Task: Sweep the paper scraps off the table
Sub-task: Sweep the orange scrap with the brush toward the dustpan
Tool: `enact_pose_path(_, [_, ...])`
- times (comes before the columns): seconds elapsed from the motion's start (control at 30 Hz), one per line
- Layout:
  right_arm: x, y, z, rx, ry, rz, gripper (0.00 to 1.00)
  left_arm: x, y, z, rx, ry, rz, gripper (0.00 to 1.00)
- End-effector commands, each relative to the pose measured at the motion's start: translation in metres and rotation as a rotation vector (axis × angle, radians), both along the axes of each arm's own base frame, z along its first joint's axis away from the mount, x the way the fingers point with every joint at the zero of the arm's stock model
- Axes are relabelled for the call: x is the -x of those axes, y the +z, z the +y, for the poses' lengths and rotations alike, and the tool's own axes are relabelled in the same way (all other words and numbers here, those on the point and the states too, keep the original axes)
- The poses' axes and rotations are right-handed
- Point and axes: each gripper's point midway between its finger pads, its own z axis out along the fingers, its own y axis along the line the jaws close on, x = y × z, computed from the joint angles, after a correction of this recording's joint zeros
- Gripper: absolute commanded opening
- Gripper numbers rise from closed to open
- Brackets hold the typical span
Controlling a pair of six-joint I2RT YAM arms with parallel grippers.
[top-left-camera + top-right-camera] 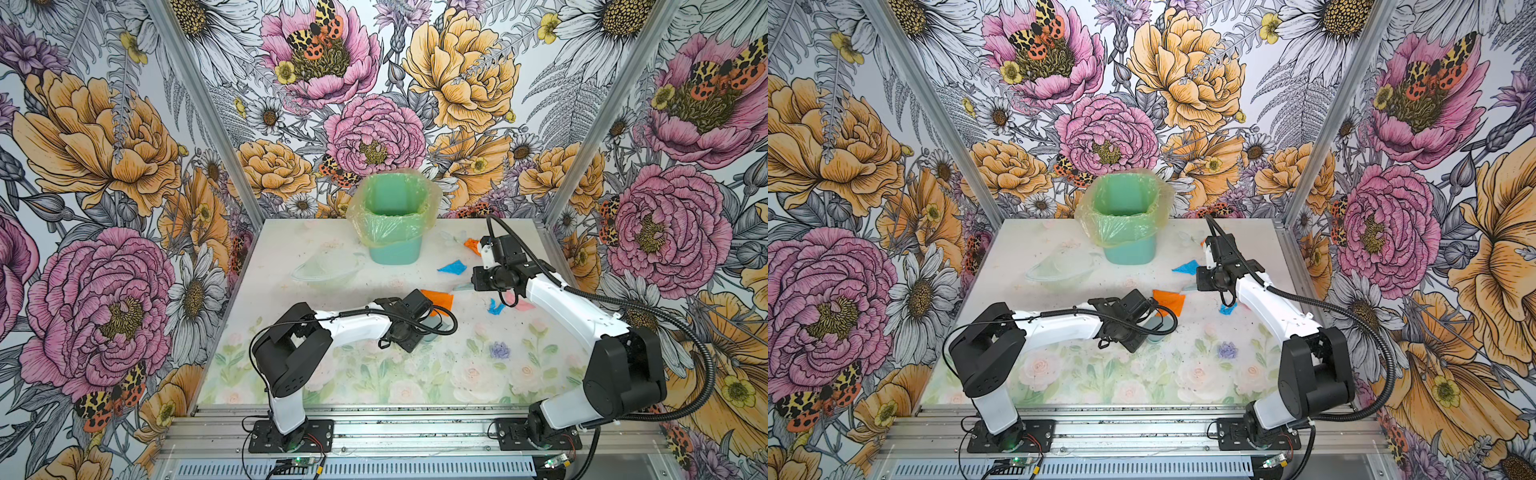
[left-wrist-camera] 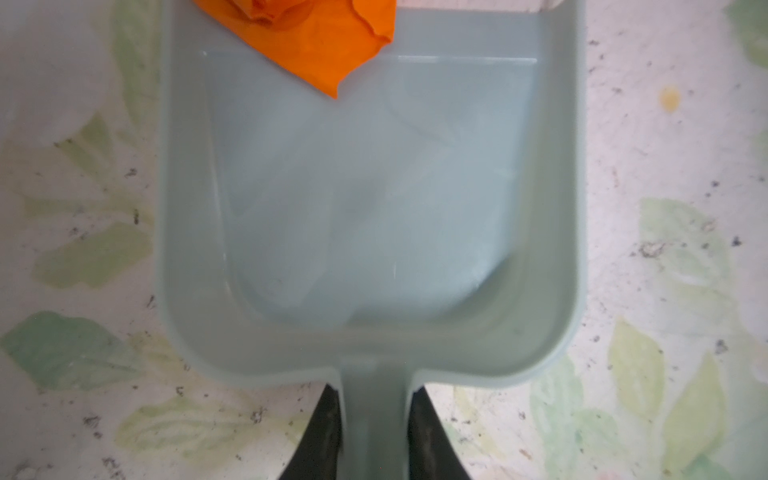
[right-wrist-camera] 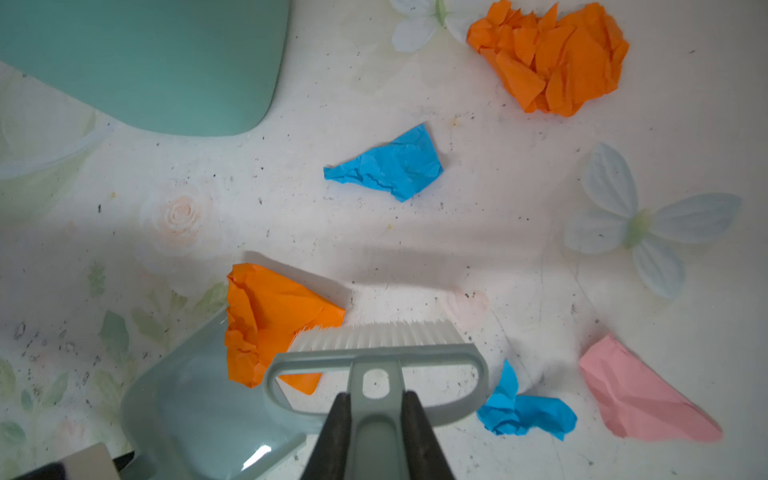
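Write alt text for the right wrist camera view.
The right gripper clamps a grey-green brush in its jaws, white bristles against a crumpled orange scrap at the mouth of the dustpan. Loose on the table lie two blue scraps, a pink scrap and an orange wad; a teal bin also shows.

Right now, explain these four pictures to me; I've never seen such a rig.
Two robot arms stand at a flower-printed table. The wide pictures come from one camera head up high, the close ones from wrist cameras. The left gripper is shut on the handle of a grey-blue dustpan. The right gripper is shut on a small brush, its bristles at an orange scrap that overlaps the dustpan's lip. Also loose: a crumpled orange wad, two blue scraps, a pink scrap. A lined green bin stands at the back.
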Motion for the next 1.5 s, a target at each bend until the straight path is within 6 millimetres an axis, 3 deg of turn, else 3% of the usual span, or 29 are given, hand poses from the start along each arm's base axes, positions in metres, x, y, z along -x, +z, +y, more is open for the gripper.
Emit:
enact_pose_path(0.0, [-0.031,0.009,-0.001,-0.003,-0.086,-0.076,0.00,-0.004,0.002,-0.007,0.005,-0.014,-0.027,0.00])
enact_pose_path(0.13, [-0.037,-0.006,0.007,0.034,-0.075,-0.050,0.00,-0.004,0.001,-0.006,0.003,-0.011,-0.027,0.00])
enact_pose_path(0.3, [-0.026,-0.017,0.026,0.040,0.004,-0.022,0.00,-0.005,0.000,-0.006,0.000,-0.003,-0.029,0.00])
enact_pose_path(0.77, [0.054,-0.024,0.069,-0.121,0.280,0.060,0.00,-0.007,0.001,-0.013,0.039,0.005,-0.036,0.00])
enact_pose_path(0.97, [0.073,-0.028,0.080,-0.190,0.353,0.120,0.00,-0.010,0.004,-0.016,0.053,0.006,-0.049,0.00])
enact_pose_path(1.27, [0.064,0.012,0.075,-0.251,0.353,0.023,0.00,-0.017,0.012,-0.012,0.076,0.038,-0.104,0.00])
enact_pose_path(1.47, [0.049,0.047,0.036,-0.218,0.231,-0.096,0.00,-0.019,0.026,-0.012,0.097,0.045,-0.144,0.00])
